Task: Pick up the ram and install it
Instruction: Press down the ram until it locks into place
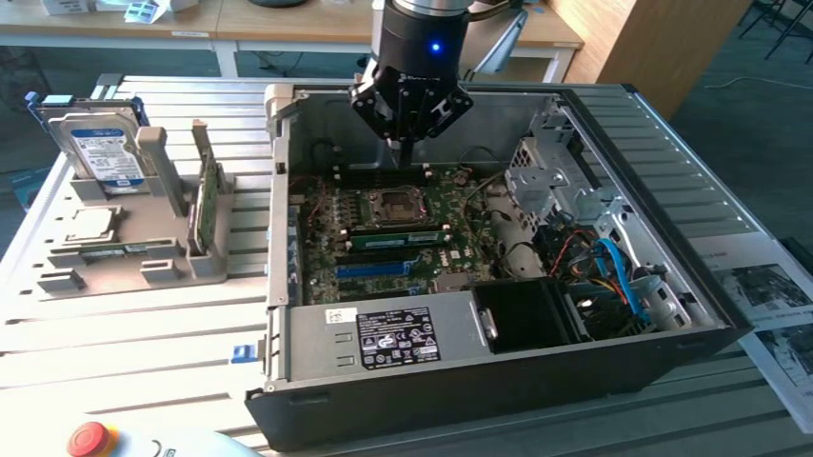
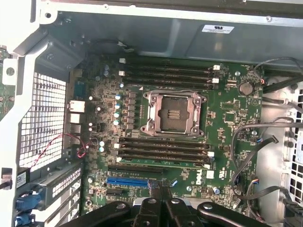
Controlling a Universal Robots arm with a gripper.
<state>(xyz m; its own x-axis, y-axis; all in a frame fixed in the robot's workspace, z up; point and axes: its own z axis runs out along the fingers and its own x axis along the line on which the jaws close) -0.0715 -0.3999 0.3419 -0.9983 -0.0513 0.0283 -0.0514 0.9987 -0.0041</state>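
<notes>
Wrist view: the jaws (image 2: 161,196) are pressed together and pinch nothing, hanging over the motherboard (image 2: 227,123) beside the blue slot (image 2: 127,180). The ram (image 2: 163,162) sits seated in a slot just beside the CPU socket (image 2: 174,113). In the exterior view, the computer case (image 1: 508,381) lies open on the tabletop (image 1: 128,324), and 1 similar green stick (image 1: 204,195) stands in the grey holder (image 1: 140,271) near the hard drive (image 1: 102,143).
</notes>
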